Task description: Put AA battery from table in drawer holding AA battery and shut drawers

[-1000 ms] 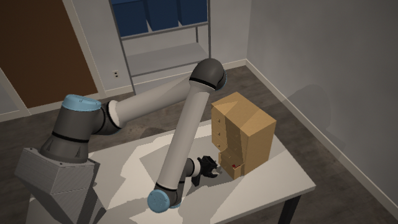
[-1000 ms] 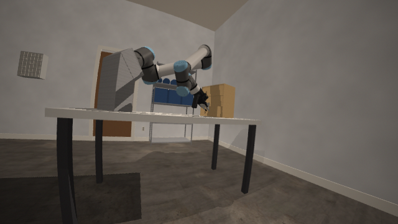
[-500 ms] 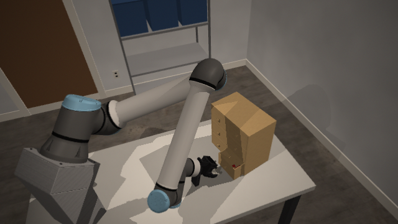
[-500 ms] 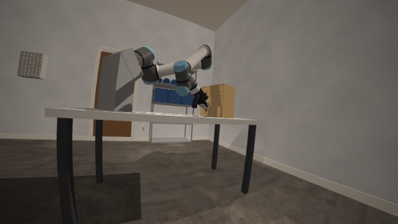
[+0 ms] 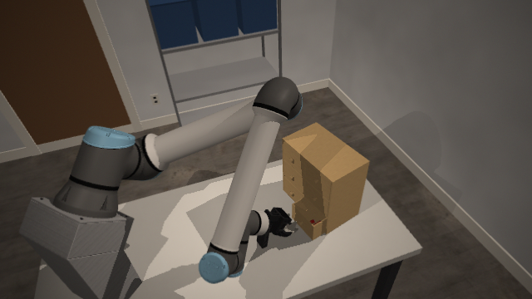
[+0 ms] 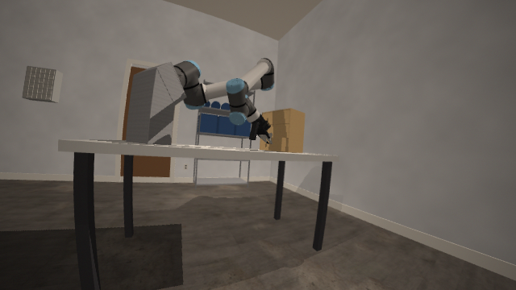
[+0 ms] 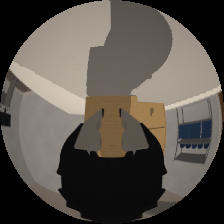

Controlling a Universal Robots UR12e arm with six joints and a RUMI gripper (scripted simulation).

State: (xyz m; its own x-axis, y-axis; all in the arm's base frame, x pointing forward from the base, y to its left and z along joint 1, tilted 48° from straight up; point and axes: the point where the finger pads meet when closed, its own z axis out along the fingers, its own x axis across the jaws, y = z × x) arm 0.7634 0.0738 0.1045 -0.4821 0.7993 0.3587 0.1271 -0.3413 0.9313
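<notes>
from the top view i see the chest (image 5: 348, 199) (image 6: 297, 130) (image 7: 157, 120) upright on the desk (image 5: 349, 253) (image 6: 193, 154) (image 7: 60, 45), with one low drawer (image 5: 317, 231) (image 7: 111, 131) pulled out. this is the only view that lets me look inside: small red bits (image 5: 312, 222) lie toward the near side wall. they are too small for me to say whether either is an aa battery. my claw (image 5: 293, 227) (image 6: 268, 139) (image 7: 111, 109) is just in front of that drawer's face, but from up here i can't judge whether it touches.

the exterior view gives me the height instead. my claw is tilted downward, its tips above the desk top and in front of the chest. the desk's surface is nearly edge-on, and the red bits are out of sight behind the wood.

the wrist view shows me what the others blur: the two fingers stand partly open, a narrow gap between them, gripping nothing. wood fills the space beyond the gap, and a small knob (image 7: 152, 111) shows on the chest's face off to one side. the inside of the drawer is hidden here. i can't make out the loose battery in any view, so i can't tell where it is.
</notes>
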